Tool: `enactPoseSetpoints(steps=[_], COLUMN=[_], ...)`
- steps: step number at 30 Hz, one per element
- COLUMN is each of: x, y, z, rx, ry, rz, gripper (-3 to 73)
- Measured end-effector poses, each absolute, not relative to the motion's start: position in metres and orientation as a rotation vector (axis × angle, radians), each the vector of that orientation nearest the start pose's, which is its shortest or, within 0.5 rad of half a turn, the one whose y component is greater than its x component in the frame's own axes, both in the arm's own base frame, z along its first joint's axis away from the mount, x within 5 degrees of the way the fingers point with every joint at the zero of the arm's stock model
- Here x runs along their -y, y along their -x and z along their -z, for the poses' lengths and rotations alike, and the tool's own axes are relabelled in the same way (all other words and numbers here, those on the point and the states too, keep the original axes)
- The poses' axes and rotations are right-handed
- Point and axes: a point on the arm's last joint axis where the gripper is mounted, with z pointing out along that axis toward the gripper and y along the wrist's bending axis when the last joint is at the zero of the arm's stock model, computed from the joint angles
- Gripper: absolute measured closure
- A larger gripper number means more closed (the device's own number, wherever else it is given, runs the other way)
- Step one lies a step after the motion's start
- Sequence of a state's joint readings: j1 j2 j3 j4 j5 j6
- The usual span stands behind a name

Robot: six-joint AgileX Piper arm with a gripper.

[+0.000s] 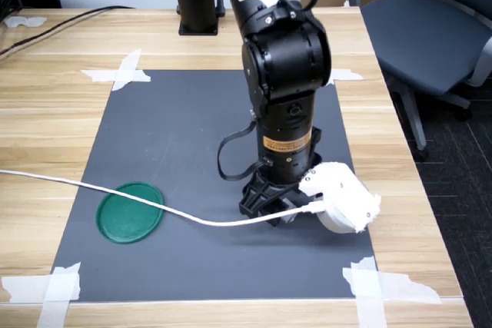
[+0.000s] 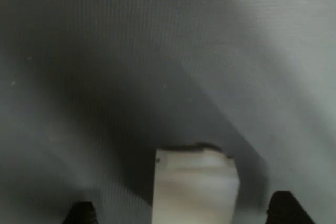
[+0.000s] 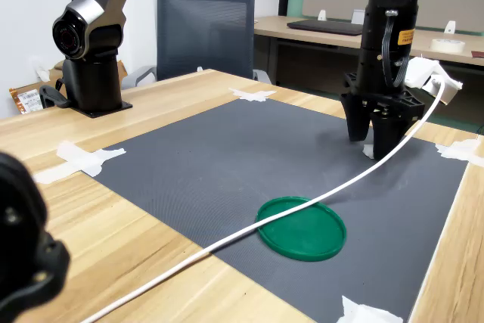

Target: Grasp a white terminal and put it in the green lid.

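I am holding my gripper (image 3: 369,138) low over the dark mat (image 3: 227,164), its fingers spread apart with the white terminal (image 2: 195,184) sitting between them on the mat, not yet pinched. In the first exterior view, the green lid (image 1: 129,211) is lying toward nine o'clock of me.

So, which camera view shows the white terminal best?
The wrist view: the white terminal fills the lower middle, between the two dark fingertips, on the grey mat. In the second exterior view only a white sliver shows between the fingers. In the first exterior view the gripper hides it.
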State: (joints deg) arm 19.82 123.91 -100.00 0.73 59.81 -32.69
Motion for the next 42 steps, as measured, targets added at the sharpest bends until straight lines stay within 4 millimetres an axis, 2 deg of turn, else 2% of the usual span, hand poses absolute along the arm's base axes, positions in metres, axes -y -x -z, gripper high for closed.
enactPoseSetpoints(steps=[3,5,8,12,19,21,23,27,31,34,38,42], x=[-0.154,-0.155,-0.155,-0.156,-0.155,-0.152,-0.147,-0.125,-0.093,-0.070,-0.037,-0.007], y=[-0.425,-0.426,-0.426,-0.428,-0.428,-0.428,-0.428,-0.426,-0.417,-0.411,-0.404,-0.399], z=[-0.185,-0.182,-0.180,-0.181,-0.183,-0.191,-0.206,-0.246,-0.288,-0.313,-0.332,-0.339], rx=[-2.644,-2.645,-2.644,-2.633,-2.631,-2.619,-2.594,-2.531,-2.472,-2.435,-2.426,-2.454], ry=[1.296,1.297,1.295,1.279,1.266,1.249,1.212,1.111,1.030,0.969,0.913,0.863], rz=[0.014,0.014,0.010,0.010,0.011,0.013,0.012,-0.012,-0.038,-0.020,0.028,0.058], gripper=[10.5,14.8,24.7,43.9,44.3,44.3,44.3,44.3,44.3,44.3,44.3,44.3])
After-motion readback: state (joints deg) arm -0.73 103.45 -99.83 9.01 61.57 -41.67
